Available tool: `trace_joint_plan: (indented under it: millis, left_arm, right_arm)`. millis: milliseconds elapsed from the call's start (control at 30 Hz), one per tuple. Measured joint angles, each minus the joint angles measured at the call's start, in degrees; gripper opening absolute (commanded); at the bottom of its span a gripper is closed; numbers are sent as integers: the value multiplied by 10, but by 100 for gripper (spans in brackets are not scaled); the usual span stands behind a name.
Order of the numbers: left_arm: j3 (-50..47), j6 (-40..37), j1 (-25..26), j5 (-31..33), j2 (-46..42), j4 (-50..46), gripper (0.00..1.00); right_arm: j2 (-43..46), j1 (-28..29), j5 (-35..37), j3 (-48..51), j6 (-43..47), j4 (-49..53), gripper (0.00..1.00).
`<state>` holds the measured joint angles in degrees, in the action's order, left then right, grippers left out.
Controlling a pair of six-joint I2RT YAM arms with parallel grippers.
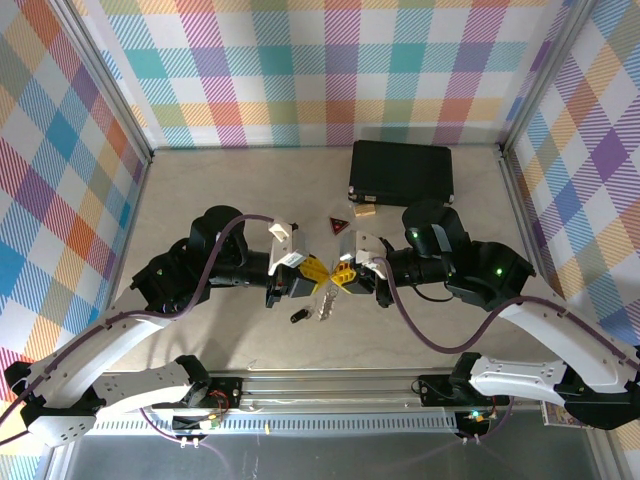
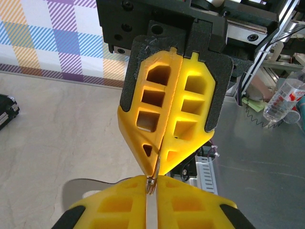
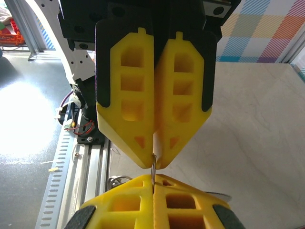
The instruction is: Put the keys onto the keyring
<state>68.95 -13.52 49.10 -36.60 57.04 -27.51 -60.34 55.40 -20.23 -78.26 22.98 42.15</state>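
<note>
Left end effector [image 1: 321, 279], right end effector [image 1: 337, 283] on keyring [image 1: 322, 303], table [image 1: 200, 200] centre

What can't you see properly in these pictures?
Keyring: wrist views, the closed yellow fingers of the left gripper and right gripper cover all but a sliver of wire.
Keyring's hanging part: top view, a silver blur below the grippers, too small to see its shape.
Key: top view, too small to see its teeth or hole.
Tan block: top view, too small to say what it is.
</note>
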Motion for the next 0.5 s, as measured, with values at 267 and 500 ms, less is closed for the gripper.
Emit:
trace_joint_plan:
  millis: [267,500]
  left_arm:
    - [0,2,0,-1,4,1,10]
    - [0,5,3,0,4,6,0]
  right_arm:
    - [0,0,0,0,-2,1,0]
    - [1,-3,-3,0,-11,2,0]
